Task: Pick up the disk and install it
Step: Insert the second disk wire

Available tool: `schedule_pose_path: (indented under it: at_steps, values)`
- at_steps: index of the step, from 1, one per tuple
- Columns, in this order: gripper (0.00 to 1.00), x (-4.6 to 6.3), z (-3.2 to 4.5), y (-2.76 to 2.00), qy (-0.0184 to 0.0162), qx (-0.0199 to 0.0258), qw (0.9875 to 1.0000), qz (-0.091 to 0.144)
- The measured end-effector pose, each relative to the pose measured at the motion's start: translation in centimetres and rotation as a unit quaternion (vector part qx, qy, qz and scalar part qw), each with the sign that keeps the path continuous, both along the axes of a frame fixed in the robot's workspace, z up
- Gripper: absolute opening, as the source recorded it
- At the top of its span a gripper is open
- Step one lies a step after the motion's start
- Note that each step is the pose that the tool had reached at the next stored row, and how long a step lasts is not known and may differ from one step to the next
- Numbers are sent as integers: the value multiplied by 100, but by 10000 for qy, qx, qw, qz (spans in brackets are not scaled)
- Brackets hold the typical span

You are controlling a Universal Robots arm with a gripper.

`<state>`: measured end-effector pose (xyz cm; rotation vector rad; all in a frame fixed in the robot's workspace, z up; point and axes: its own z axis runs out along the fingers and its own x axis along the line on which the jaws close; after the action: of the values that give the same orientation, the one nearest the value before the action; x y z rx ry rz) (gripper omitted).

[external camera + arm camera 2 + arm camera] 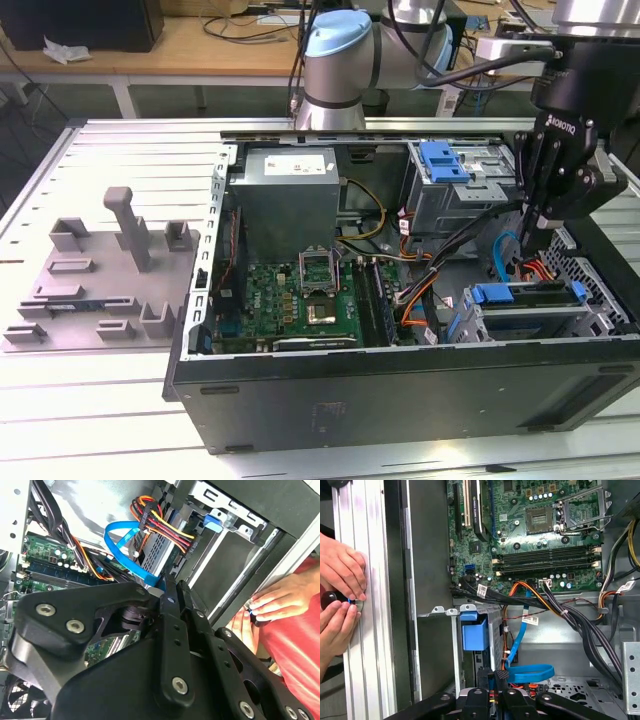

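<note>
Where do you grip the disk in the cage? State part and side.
Probably the blue carrier bracket at the end of the disk, from above through the open case: the disk sits on edge in the cage, that end exposed.

the disk [520, 305], blue-framed, sits slotted in the lower drive cage [590, 318].

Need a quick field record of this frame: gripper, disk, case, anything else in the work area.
gripper: lowered inside the open computer case, above the lower drive cage at the exterior view's right
gripper state: fingers nearly together, most likely something held between them
disk: blue-framed, sitting in the lower drive cage
case: lying on its side, side panel off, motherboard exposed
cables: blue data cable looped beside the drive cage
person: hands at the case's outer edge in the first wrist view
</note>
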<state>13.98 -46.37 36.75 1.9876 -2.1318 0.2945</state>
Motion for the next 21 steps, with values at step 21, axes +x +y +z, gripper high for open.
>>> schedule_pose_path:
  at_steps: [21]
  values:
    - [16,30,-2,-224,0,597,9982,0]
